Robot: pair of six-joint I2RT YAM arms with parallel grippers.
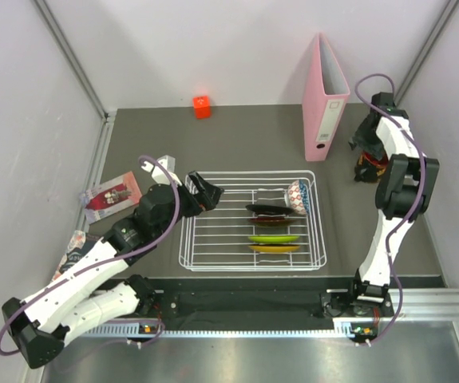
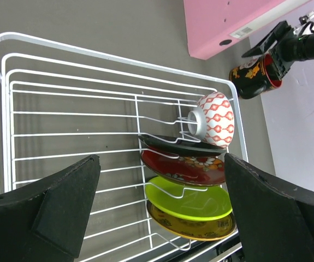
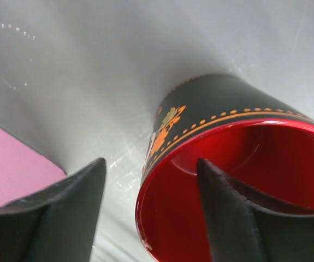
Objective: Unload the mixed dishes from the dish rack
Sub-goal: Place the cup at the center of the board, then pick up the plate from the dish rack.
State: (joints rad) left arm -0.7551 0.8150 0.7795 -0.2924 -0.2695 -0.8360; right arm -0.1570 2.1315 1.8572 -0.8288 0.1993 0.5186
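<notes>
Two arms on show: the left one waits while the right one is busy at the far right of the top view.
Left gripper (image 1: 203,190): jaws spread wide with nothing between them, hanging over the left end of the rack, centre-left of the frame.
Dish rack (image 1: 251,267): middle of the frame, bare wire on its left half, all the crockery bunched at its right end.
Plates: four on edge in the dividers, running down the frame: black plate (image 1: 271,210), dark red plate (image 1: 275,220), lime green plate (image 1: 274,238), gold plate (image 1: 274,249).
Bowl (image 2: 214,120): on its side in the rack's upper right corner, just above the black plate, red lattice on white.
Pink binder (image 1: 325,96): upright, upper right, just beyond the rack.
Cup (image 3: 227,164): out of the rack! It appears to stand on the grey table right of the binder, red mouth toward the wrist.
Right gripper (image 3: 150,164): jaws apart and straddling the cup's wall, one finger inside the red mouth, the other outside with a gap showing. Not clamped.
Step in hand: by my read, letting the cup go and backing off.
Doing it well: get both fingers clear of the wall, then rise straight out of the mouth. Any sideways drag and the inner finger could hook the rim and tip the cup.
Left to unload: five pieces.
</notes>
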